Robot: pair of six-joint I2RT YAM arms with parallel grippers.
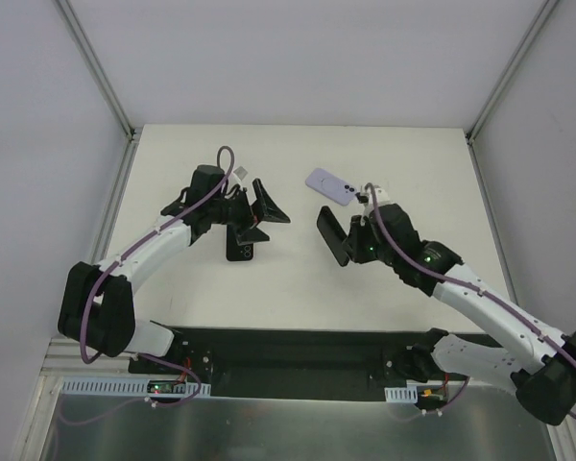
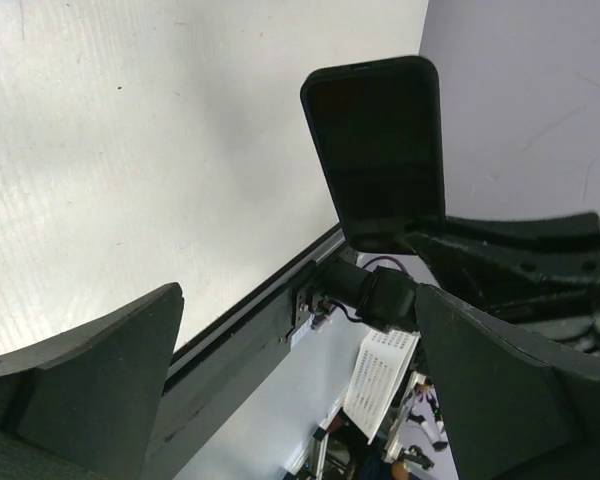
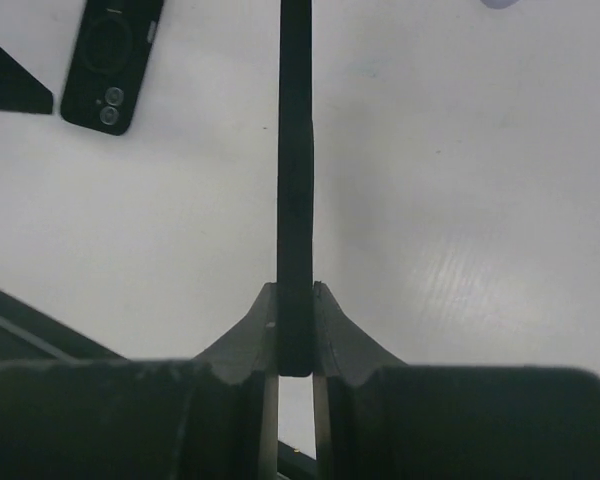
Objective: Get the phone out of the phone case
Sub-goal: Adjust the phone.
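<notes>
The right gripper [image 3: 295,300] is clamped on the bottom end of a black phone-shaped slab [image 3: 295,150], seemingly the cased phone, held upright at frame centre. The left gripper [image 2: 295,300] gapes wide and empty. With so little held, a pull could pivot the slab or drop it onto the table [image 3: 460,200]. The right wrist shows it edge-on, the left wrist its broad dark face. The top view shows a lilac handset [image 1: 328,186], upper centre.

no readable text, labels or numbers anywhere
</notes>
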